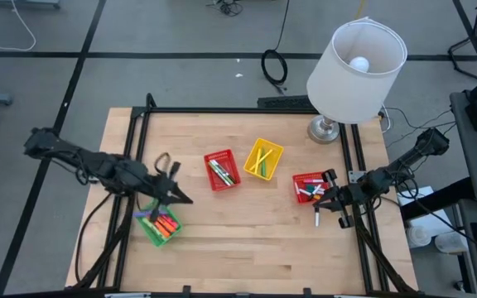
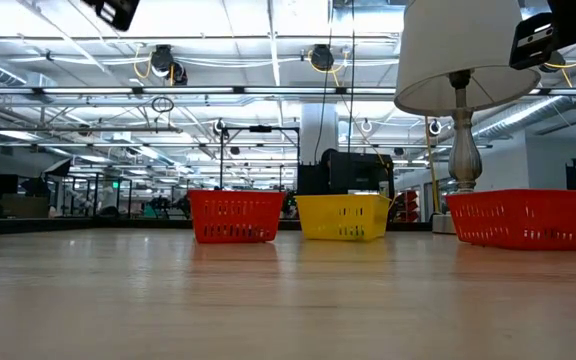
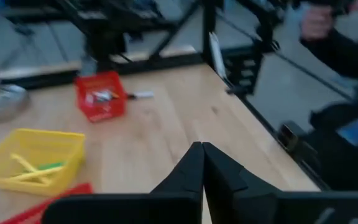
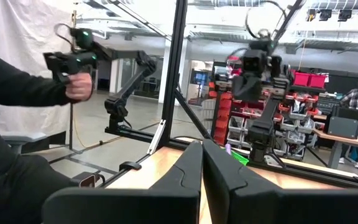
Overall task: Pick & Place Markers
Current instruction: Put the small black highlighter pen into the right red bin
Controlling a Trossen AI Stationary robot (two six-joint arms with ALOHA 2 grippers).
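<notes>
high view, loose marker: one white-barrelled marker (image 1: 316,217) lies bare on the table, just near of the right red basket (image 1: 308,187); its long axis runs near to far.
high view, right gripper (image 1: 331,201): clenched on nothing, just right of that marker and beside the basket; by my reading the nearer arm for it.
high view, left gripper (image 1: 177,196): clenched and empty, over the green basket (image 1: 160,226) of markers at the left, well apart from the loose one.
low view: middle red basket (image 2: 235,216), yellow basket (image 2: 343,217) and the right red basket stand in a row; the loose marker cannot be made out.
left wrist view: fingers pressed together; far across the table the marker (image 3: 140,95) lies just beside the red basket.
right wrist view: fingers pressed together, pointing level, so the marker lies below, out of sight.
</notes>
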